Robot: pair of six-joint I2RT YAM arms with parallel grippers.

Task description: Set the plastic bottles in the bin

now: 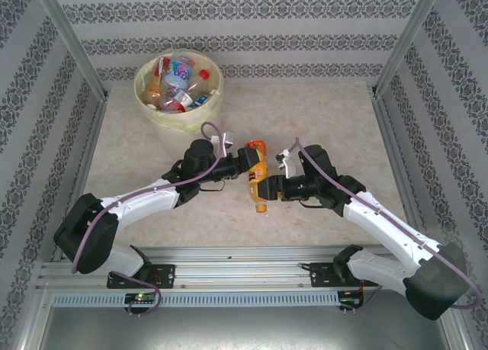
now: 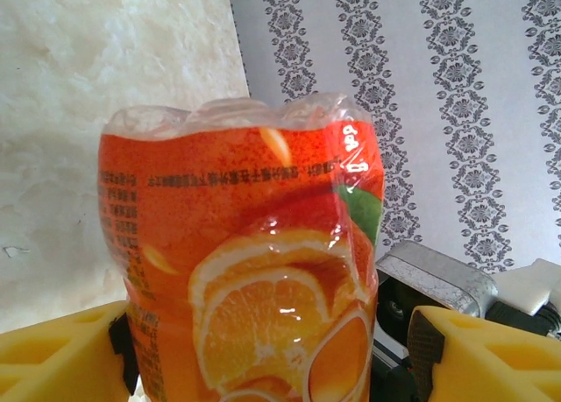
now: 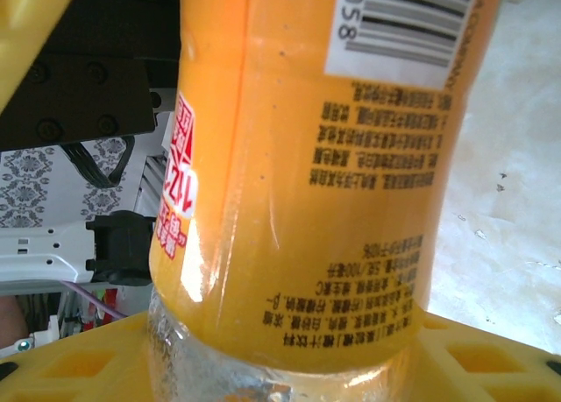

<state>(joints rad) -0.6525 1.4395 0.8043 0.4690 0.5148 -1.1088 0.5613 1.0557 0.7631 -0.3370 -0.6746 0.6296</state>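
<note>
One of the plastic bottles, with an orange juice label (image 1: 259, 178), sits mid-table between both arms, its cap pointing toward the near edge. My right gripper (image 1: 270, 188) is shut on its lower body near the neck; in the right wrist view the yellow fingers (image 3: 70, 363) press the bottle (image 3: 333, 157) from both sides. My left gripper (image 1: 250, 163) straddles the bottle's base end. In the left wrist view one pad (image 2: 123, 349) is against the bottle (image 2: 245, 244), while the other finger (image 2: 438, 354) stands off with a gap. The bin (image 1: 142, 91) at the far left holds several bottles (image 1: 177, 79).
Patterned walls and metal frame posts (image 1: 76, 60) enclose the marble-look table (image 1: 328, 113). An aluminium rail (image 1: 244, 262) runs along the near edge by the arm bases. The bin stands close to the far left corner post.
</note>
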